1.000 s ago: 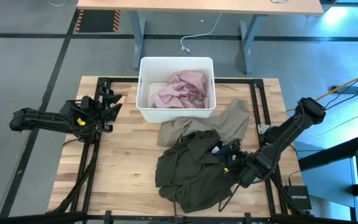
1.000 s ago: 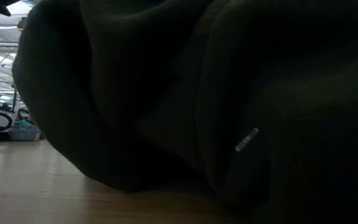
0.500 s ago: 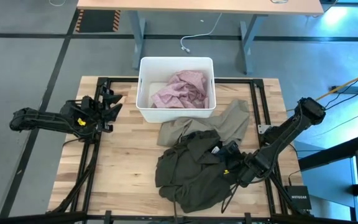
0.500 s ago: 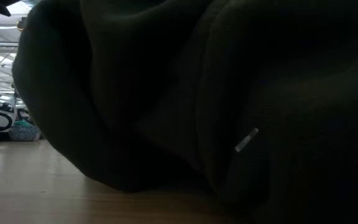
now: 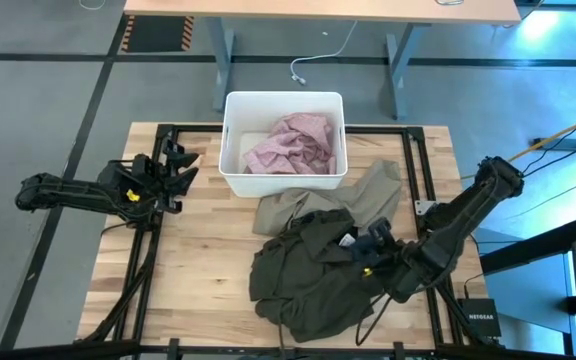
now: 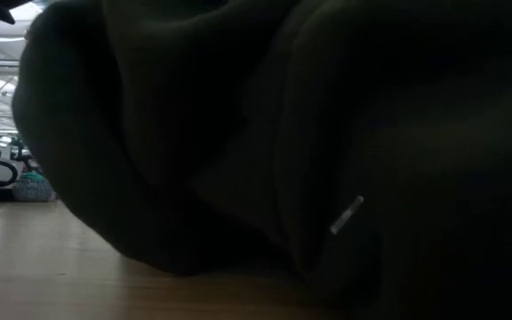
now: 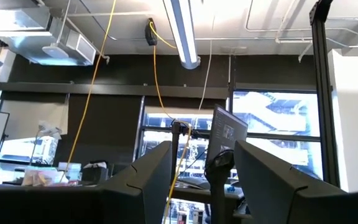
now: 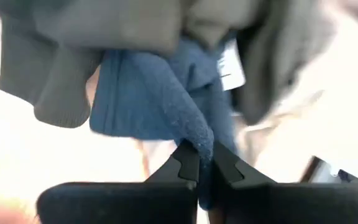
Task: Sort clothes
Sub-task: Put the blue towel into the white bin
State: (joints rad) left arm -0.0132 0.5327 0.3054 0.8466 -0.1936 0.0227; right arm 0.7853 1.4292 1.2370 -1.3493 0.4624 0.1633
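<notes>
The right tool (image 5: 365, 258) sits low at the right edge of the clothes heap on the bench (image 5: 198, 280), and the right wrist view shows its fingers (image 8: 190, 163) pinched together on a fold of the navy-blue garment (image 8: 160, 93), which hangs stretched away from the grip while the dark olive-green garment (image 5: 303, 275) drapes over and around it. Judging by that, the grip is placed on a corner of the blue piece so it can be drawn out from under the heavier olive one; the pinched fold makes the blue cloth run lengthwise from the fingers back into the heap, its white label (image 8: 229, 62) showing near the far end. The olive garment lies crumpled with no clear direction, spreading across the near middle of the bench, and it fills the low view. A khaki-beige garment (image 5: 373, 195) lies partly beneath it, its long axis running from the heap's far left toward the far right. The pale pink garment (image 5: 293, 145) is bunched inside the white tub (image 5: 230, 140), probably already sorted. The left tool (image 5: 180, 165) waits at the bench's left side, fingers spread, holding nothing.
</notes>
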